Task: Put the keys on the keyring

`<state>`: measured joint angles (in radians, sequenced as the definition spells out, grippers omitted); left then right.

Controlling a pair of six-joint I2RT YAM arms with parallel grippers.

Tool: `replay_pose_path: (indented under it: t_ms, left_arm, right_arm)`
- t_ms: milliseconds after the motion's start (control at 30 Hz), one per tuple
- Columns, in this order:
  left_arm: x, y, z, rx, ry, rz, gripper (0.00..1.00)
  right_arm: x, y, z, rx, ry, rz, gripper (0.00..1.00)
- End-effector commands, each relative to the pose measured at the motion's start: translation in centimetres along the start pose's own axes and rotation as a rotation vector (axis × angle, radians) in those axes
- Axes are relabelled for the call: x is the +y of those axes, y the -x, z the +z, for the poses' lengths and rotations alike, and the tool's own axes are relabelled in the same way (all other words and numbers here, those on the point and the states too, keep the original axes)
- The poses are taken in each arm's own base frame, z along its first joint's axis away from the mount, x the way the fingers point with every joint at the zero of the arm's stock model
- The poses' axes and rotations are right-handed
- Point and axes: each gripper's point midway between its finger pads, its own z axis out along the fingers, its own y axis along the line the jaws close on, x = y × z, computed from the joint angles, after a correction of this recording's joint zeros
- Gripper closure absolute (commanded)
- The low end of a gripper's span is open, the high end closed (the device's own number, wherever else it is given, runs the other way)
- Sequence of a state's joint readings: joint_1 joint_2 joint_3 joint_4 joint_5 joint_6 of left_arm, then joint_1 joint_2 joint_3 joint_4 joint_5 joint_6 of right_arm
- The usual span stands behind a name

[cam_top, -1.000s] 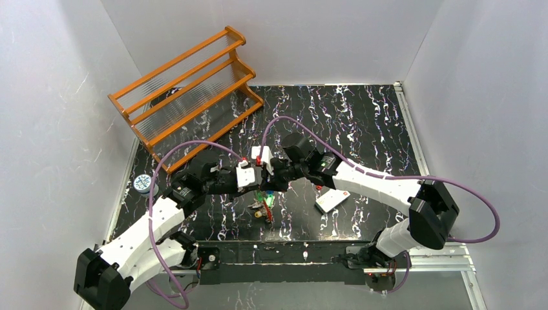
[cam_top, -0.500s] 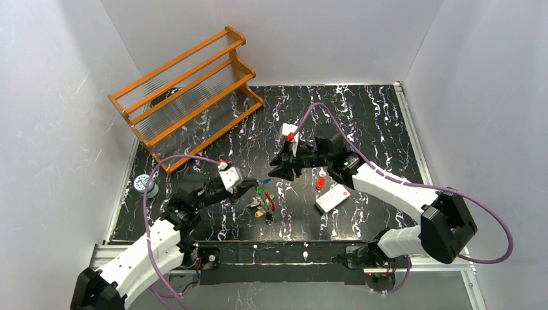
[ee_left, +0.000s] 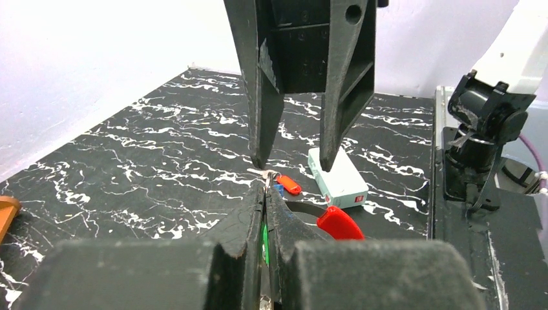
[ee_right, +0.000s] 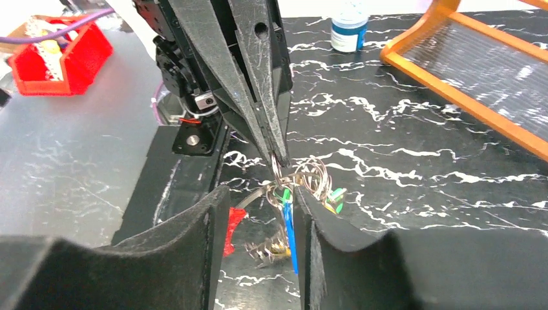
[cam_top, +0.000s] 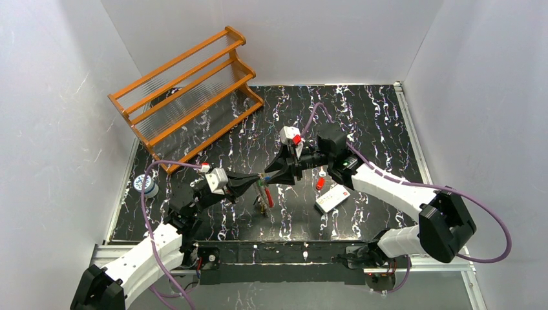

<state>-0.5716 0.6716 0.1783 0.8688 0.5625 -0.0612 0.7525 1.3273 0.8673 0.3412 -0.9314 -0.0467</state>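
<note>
My left gripper [cam_top: 257, 179] is shut on the keyring [ee_right: 276, 169], a thin silver loop pinched at its fingertips [ee_left: 265, 188]. From the ring hangs a bunch of keys [cam_top: 263, 196], among them a blue key [ee_right: 288, 236] and a green key [ee_right: 336, 194], and a red-tipped piece [ee_left: 339, 223]. My right gripper [ee_right: 262, 194] faces the left one tip to tip. It stands open around the bunch, with the blue key hanging close to its right finger. A loose red key [cam_top: 319, 183] and a white key [cam_top: 321, 172] lie on the table under the right arm.
A white box [cam_top: 333, 198] with a red mark lies right of the bunch. An orange rack [cam_top: 187, 90] stands at the back left. A blue-and-white jar [cam_top: 143, 185] sits by the left edge, and a red bin [ee_right: 55, 58] stands off the table's front edge.
The right gripper has opened and drawn away from the left, then come back around the bunch. The left arm rose with the keyring.
</note>
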Motion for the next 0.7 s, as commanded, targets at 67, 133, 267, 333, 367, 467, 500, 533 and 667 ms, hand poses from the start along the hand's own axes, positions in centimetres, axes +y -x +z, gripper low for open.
replay_pose_path:
  t_ms: [67,133,267,333,367,467,500,533,667]
  left_arm:
    - [-0.7,2.7,0.4,-0.093,-0.039,0.029,1.00]
    - [-0.7,2.8,0.3,-0.097,-0.039,0.030,1.00]
    - [-0.7,3.0,0.3,-0.102,-0.040,0.030,1.00]
    - [-0.7,3.0,0.3,-0.104,-0.041,0.030,1.00]
    - [-0.7,3.1,0.3,-0.105,-0.040,0.030,1.00]
    - [-0.7,3.2,0.4,-0.109,-0.040,0.033,1.00]
    - [-0.7,3.2,0.4,-0.109,-0.040,0.033,1.00]
    - [-0.7,3.2,0.3,-0.110,-0.040,0.034,1.00]
    - [-0.5,2.8,0.3,-0.104,-0.024,0.032,1.00]
  right_arm:
    - [0.4,0.1,0.7,-0.026,0.075,0.043,0.63]
    - [0.2,-0.3,0.8,-0.018,0.067,0.059,0.71]
    - [-0.1,-1.2,1.0,-0.007,0.064,0.090,0.84]
    - [-0.2,-1.6,1.1,0.000,0.063,0.103,0.84]
    - [-0.3,-1.8,1.1,0.002,0.064,0.107,0.84]
    - [-0.3,-2.1,1.2,0.007,0.065,0.119,0.84]
    - [-0.3,-2.1,1.2,0.007,0.064,0.118,0.83]
    - [-0.4,-2.0,1.2,0.006,0.060,0.115,0.81]
    - [-0.7,-1.8,0.9,0.006,0.020,0.088,0.56]
